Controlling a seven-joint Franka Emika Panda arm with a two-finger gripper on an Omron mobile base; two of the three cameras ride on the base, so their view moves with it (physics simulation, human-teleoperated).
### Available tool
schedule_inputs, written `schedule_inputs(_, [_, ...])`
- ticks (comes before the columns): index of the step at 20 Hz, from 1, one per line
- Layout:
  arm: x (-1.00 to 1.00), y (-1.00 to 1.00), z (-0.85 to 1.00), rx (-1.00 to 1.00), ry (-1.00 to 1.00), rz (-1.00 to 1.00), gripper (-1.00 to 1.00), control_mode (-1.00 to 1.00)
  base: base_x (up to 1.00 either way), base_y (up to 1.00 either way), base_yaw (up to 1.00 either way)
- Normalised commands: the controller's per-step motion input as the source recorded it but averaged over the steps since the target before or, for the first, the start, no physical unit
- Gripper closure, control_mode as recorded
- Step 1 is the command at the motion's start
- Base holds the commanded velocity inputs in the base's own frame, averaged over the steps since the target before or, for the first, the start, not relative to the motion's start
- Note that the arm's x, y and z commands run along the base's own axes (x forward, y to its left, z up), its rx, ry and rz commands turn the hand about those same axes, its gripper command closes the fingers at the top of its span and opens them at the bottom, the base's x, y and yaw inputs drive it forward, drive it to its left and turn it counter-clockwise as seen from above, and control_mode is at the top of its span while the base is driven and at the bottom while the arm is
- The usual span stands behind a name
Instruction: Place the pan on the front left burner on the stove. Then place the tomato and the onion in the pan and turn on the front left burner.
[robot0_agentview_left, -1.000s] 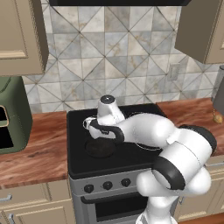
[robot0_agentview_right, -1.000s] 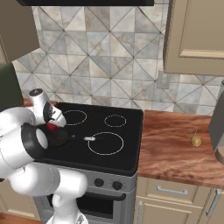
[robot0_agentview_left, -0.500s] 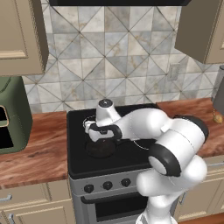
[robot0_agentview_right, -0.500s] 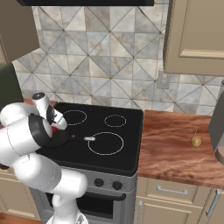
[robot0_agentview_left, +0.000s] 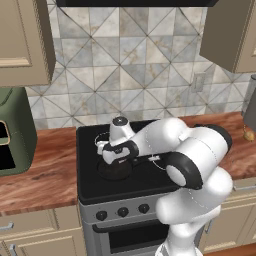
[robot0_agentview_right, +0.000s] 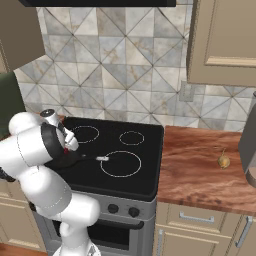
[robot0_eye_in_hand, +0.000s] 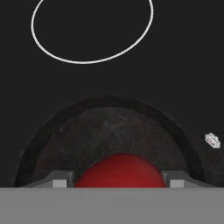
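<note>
Claw (robot0_eye_in_hand: 118, 183) grips tomato (robot0_eye_in_hand: 119, 171) over pan (robot0_eye_in_hand: 109, 131); handle (robot0_agentview_right: 95, 158) points right.

tomato (robot0_eye_in_hand: 119, 170): lower part was cut off at the hand view's bottom
pan (robot0_eye_in_hand: 109, 131): near rim was hidden behind the tomato; in the left base view partly covered by the arm
front left burner: ring was hidden under the pan
jaws: grip could not be judged
</note>
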Motion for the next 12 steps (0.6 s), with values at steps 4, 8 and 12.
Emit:
schedule_inputs(4, [0.08, 0.04, -0.19, 0.0, 0.02, 0.0, 1.0, -1.0, 0.0, 0.0, 0.0])
schedule_inputs(8, [0.03, 0.12, -0.14, 0.0, 0.01, 0.0, -1.0, -1.0, 0.0, 0.0, 0.0])
schedule_inputs(12, [0.0, 0.12, -0.02, 0.0, 0.0, 0.0, -1.0, -1.0, 0.0, 0.0, 0.0])
